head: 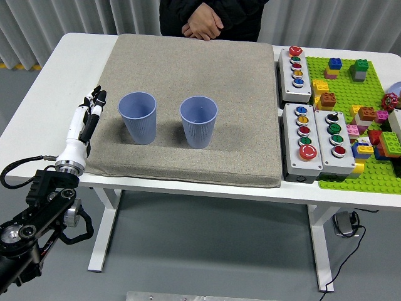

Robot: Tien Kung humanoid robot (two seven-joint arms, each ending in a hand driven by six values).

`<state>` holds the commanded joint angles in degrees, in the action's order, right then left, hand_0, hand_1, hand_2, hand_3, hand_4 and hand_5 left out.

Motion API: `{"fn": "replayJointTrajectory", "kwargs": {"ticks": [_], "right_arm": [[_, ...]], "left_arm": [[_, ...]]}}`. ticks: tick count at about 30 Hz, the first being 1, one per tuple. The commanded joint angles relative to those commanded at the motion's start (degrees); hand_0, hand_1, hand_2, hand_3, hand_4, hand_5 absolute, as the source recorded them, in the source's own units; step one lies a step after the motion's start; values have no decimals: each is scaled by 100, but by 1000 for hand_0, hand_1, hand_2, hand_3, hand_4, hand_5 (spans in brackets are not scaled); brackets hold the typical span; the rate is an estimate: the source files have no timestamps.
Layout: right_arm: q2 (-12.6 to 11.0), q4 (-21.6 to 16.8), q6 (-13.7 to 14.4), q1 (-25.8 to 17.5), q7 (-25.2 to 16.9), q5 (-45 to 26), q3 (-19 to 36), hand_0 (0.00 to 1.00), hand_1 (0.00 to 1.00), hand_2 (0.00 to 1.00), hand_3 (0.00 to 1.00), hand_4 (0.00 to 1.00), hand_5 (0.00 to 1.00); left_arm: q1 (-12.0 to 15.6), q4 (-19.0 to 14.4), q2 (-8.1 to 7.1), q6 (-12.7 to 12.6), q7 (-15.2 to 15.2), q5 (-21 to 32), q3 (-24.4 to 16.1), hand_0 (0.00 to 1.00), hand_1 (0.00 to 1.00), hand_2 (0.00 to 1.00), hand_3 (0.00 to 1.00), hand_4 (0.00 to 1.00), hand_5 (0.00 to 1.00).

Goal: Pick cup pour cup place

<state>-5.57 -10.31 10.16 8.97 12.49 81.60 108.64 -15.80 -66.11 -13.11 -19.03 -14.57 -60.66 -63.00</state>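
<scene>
Two blue ribbed cups stand upright on a grey mat (238, 94): the left cup (138, 117) and the right cup (198, 121), a short gap between them. My left hand (88, 119) is at the mat's left edge, just left of the left cup and apart from it, fingers straight and holding nothing. The right arm is out of sight.
A person stands at the far side with hands (202, 26) clasped at the mat's far edge. Button boxes (296, 66) (316, 141) lie right of the mat. A green baseplate (360, 119) with several toy bricks fills the table's right end.
</scene>
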Motion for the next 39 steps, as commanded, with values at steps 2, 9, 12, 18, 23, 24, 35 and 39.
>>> {"fn": "replayJointTrajectory", "kwargs": {"ticks": [2, 9, 12, 18, 23, 24, 35, 39], "right_arm": [[-1, 0, 3, 9, -1, -11, -2, 694, 616, 589, 590, 2, 244], [-10, 0, 11, 36, -6, -28, -10, 694, 616, 590, 590, 2, 244], [-7, 0, 15, 34, -5, -28, -4, 694, 616, 590, 590, 2, 244], [-2, 0, 19, 43, 6, 11, 30, 694, 616, 590, 590, 2, 244], [-11, 0, 20, 43, -7, -19, 13, 694, 616, 589, 590, 2, 243], [-11, 0, 20, 44, -7, -18, 12, 694, 616, 589, 590, 2, 243], [-14, 0, 18, 52, -13, -22, 13, 694, 616, 590, 590, 2, 244], [-12, 0, 14, 52, -11, -7, 25, 694, 616, 590, 590, 2, 245]], "left_arm": [[-17, 11, 3, 6, 1, 8, -13, 903, 912, 998, 958, 784, 998], [-57, 9, -9, -5, 8, 13, -38, 903, 912, 998, 955, 789, 998], [-40, -16, -21, -8, 5, 6, -52, 903, 912, 998, 955, 789, 998], [-28, -81, -36, -13, 6, -14, -83, 901, 909, 998, 955, 788, 998], [-30, -122, -35, -2, -21, 64, -131, 898, 907, 998, 955, 787, 998], [-32, -124, -33, -2, -23, 69, -134, 898, 907, 998, 955, 787, 998], [-57, -141, -5, 89, -158, 641, -175, 889, 899, 998, 955, 788, 998], [-71, -150, -7, 115, -173, 708, -164, 888, 897, 998, 955, 789, 998]]}}
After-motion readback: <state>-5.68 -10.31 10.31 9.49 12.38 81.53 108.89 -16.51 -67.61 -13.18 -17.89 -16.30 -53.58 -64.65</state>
